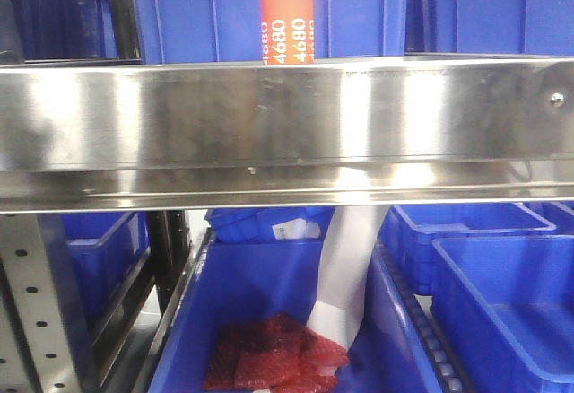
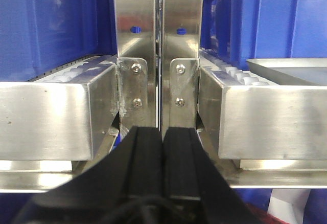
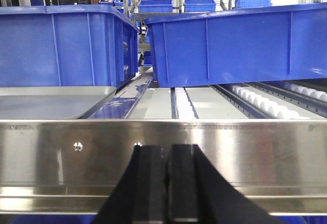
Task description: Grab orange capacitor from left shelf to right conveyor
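Upright orange capacitor (image 1: 287,21), white 4680, at 12 o'clock; shelf rail (image 1: 287,124) hides its base; left end effector (image 2: 162,152), right end effector (image 3: 167,183) closed

Both matte black: left gripper (image 2: 162,130), right gripper (image 3: 167,148), 2 flat fingers (image 2: 145,162) each.

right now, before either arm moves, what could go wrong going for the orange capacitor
1. The orange capacitor stands upright behind the steel rail, with only its top showing. A low reach could strike the rail, and a nudge could tip it over.
2. The left gripper is shut and faces the uprights close in front. Pushing straight ahead would likely hit them, and it must open before any grasp.
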`<state>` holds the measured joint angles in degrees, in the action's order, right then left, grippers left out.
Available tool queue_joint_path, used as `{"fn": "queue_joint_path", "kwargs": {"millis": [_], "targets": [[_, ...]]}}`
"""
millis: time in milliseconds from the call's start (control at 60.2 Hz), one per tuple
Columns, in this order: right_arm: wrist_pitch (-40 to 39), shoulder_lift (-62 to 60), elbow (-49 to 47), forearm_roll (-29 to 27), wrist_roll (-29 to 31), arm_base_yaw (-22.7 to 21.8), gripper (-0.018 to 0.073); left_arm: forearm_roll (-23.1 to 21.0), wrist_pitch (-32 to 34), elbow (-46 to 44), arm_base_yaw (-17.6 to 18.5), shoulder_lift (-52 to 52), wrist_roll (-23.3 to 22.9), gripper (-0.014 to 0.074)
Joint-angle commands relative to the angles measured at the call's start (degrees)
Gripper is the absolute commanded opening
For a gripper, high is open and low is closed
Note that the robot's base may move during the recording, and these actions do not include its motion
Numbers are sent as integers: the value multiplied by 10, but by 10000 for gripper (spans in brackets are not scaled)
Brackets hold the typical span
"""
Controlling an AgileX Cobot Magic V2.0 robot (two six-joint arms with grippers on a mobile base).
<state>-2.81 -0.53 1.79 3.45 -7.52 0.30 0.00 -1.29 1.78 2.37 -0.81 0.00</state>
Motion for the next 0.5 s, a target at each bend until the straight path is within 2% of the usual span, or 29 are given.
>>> {"fn": "queue_joint_path", "kwargs": {"millis": [0, 482], "targets": [[-53, -12, 2, 6, 1, 1, 48, -3, 47, -3, 2, -6, 0, -105], [-58, -12, 1, 6, 1, 1, 48, -3, 47, -3, 2, -6, 0, -105]]}}
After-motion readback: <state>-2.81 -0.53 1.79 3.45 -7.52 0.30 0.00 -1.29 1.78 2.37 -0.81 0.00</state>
